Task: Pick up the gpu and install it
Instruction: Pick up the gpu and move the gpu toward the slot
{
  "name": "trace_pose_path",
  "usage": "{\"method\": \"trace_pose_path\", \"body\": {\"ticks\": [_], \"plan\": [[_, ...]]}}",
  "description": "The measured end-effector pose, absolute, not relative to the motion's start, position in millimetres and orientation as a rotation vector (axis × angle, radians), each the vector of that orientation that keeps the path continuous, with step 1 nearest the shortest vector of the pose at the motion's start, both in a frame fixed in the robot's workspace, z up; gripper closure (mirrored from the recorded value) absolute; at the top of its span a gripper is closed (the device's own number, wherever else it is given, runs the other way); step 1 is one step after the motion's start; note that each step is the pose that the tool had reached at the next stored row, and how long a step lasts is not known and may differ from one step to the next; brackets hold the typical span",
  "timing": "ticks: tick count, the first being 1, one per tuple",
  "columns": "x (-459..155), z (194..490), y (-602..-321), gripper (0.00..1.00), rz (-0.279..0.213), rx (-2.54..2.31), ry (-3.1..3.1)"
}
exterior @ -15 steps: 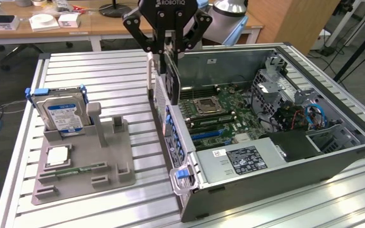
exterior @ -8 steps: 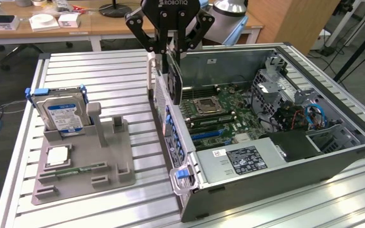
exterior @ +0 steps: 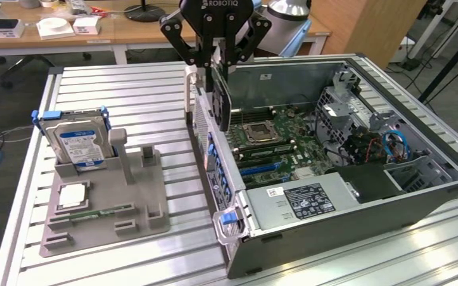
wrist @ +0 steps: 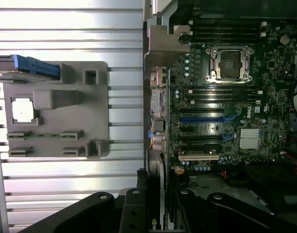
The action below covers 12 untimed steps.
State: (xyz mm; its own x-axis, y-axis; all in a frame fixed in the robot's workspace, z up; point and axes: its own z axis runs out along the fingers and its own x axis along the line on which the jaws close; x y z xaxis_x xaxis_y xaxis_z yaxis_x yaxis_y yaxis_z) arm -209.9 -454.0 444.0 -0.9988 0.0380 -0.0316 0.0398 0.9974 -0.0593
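Table [exterior: 133, 89] slatted, wooden desks [exterior: 157, 33] behind; claw [exterior: 217, 64] grips gpu [exterior: 222, 104].

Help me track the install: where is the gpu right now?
In the exterior view, top centre, the gpu hangs edge-on in the gripper, over the open computer case wall on that view's left, near the CPU socket.

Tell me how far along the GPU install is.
Done: the gpu is picked up. In hand: the gripper is shut on it, holding it edge-on above the rear edge of the computer case. Left: the card is not seated; the blue expansion slot on the motherboard is empty.
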Motion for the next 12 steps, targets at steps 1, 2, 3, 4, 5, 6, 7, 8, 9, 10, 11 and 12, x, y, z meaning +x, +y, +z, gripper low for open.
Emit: {"method": "trace_pose_path", "body": {"ticks": [1,2,3,4,5,6,7,8,9,10,11,12], "plan": [[-209.6,444.0,-454.0,0.74,-0.093,0.06,3.109],[-209.3,444.0,-454.0,0.74,-0.093,0.06,3.109],[-208.9,444.0,-454.0,0.74,-0.093,0.06,3.109],[-208.4,443.9,-454.0,0.74,-0.093,0.06,3.109],[-208.0,444.0,-454.0,0.74,-0.093,0.06,3.109],[-207.4,444.0,-454.0,0.74,-0.093,0.06,3.109],[-206.8,444.0,-454.0,0.74,-0.093,0.06,3.109],[-206.4,444.0,-454.0,0.74,-0.093,0.06,3.109],[-205.9,444.0,-454.0,0.74,-0.093,0.06,3.109],[-205.1,444.0,-454.0,0.74,-0.093,0.06,3.109],[-204.1,444.0,-454.0,0.74,-0.093,0.06,3.109],[-203.3,444.0,-454.0,0.74,-0.093,0.06,3.109]]}}
